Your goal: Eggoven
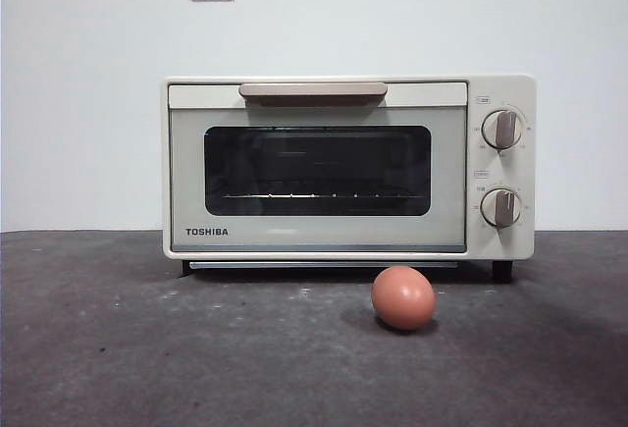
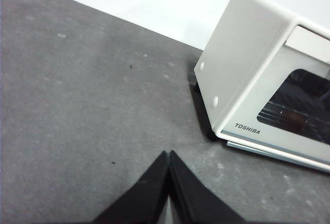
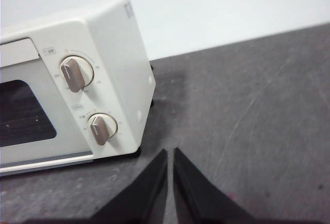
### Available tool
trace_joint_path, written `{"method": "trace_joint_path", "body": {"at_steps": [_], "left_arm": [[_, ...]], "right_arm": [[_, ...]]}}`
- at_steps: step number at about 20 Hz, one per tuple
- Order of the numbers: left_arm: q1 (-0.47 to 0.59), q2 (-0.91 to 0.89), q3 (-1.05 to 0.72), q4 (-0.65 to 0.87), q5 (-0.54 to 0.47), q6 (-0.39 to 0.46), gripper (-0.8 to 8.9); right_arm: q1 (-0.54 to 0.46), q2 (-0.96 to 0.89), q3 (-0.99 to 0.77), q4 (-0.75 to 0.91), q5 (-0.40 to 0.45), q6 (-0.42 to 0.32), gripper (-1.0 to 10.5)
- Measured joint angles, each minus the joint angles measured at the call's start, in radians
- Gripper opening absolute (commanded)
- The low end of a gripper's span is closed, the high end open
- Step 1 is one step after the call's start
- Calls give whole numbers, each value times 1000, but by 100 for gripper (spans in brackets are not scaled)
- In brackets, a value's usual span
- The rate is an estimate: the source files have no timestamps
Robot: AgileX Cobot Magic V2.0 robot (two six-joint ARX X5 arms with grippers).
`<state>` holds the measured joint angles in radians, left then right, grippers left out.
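Egg on the table in front of the closed toaster oven, both arms waiting off to the sides.

You have the cream TOSHIBA toaster oven (image 1: 348, 167) standing on the dark table (image 1: 118, 348) against the white wall, its door shut, the beige handle (image 1: 313, 90) along the top of the door and two knobs (image 1: 501, 130) stacked on its control panel. The reddish-brown egg (image 1: 402, 297) lies just in front of the oven, below the door's knob-side end, apart from it. Your left gripper (image 2: 169, 154) hangs over bare table off the oven's TOSHIBA-logo side, jaws pressed together on nothing. Your right gripper (image 3: 170, 152) hangs off the oven's knob side, jaws nearly touching, holding nothing.
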<state>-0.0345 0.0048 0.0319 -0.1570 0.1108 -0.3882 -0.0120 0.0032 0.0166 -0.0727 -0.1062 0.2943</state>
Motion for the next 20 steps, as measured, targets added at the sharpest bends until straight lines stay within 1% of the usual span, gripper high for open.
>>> {"method": "trace_joint_path", "body": {"at_steps": [2,5,8,10,12,16,18,20], "left_arm": [[0,0,6,-28,9,-33,7],[0,9,47,-61,56,-64,7],[0,34,116,-95,109,-76,7],[0,69,168,-137,147,-77,7],[0,111,214,-181,175,-70,7],[0,212,328,-277,243,-27,7],[0,263,390,-319,292,3,7],[0,323,452,-369,356,41,7]], "right_arm": [[0,0,10,-20,-19,34,4],[0,2,49,-31,-60,57,4],[0,18,113,-64,-72,72,4],[0,46,165,-119,-79,77,4],[0,83,218,-188,-91,78,4],[0,169,349,-331,-151,67,4],[2,217,424,-396,-186,42,4],[5,270,502,-469,-214,1,4]]}}
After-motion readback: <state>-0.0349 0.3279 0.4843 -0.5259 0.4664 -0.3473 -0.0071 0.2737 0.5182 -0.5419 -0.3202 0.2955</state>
